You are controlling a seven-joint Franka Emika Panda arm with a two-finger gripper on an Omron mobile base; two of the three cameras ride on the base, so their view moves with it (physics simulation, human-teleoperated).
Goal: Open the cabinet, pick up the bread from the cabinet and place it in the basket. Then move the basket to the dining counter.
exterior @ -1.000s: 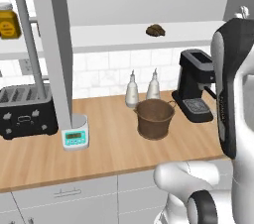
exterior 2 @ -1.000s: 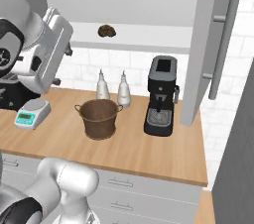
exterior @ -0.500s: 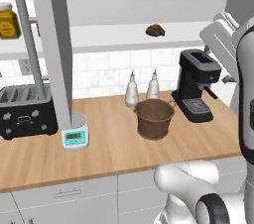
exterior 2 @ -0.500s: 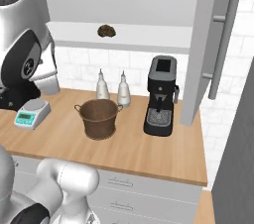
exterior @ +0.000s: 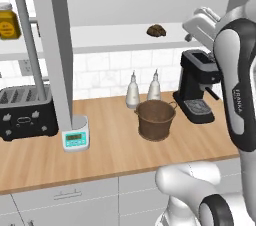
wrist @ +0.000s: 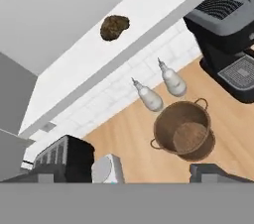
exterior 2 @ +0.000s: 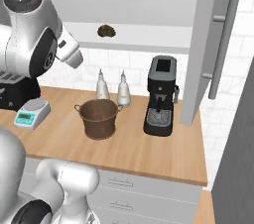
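The cabinet [exterior: 51, 45] stands open, its doors swung out to either side, the right door [exterior 2: 204, 49] carrying a long bar handle. The bread [exterior: 156, 30] [exterior 2: 106, 31] [wrist: 114, 27], a small dark lumpy roll, lies on the pale shelf. Below it on the wood worktop stands the round brown woven basket [exterior: 156, 119] [exterior 2: 99, 118] [wrist: 184, 131], with nothing inside. My gripper [wrist: 129, 173] is open and holds nothing. It hovers at shelf height, to the right of the bread and apart from it, in front of the shelf.
A black coffee machine [exterior: 197, 87] [exterior 2: 161, 94] stands right of the basket. Two white bottles [exterior: 133, 91] [exterior 2: 102, 85] stand behind it. A black toaster [exterior: 25, 112] and a small scale [exterior: 76, 134] sit at the left. An orange jar [exterior: 9, 21] is on a left shelf.
The arm has moved the hand a little closer to the shelf. The jaws have stayed open. Bread and basket have not moved.
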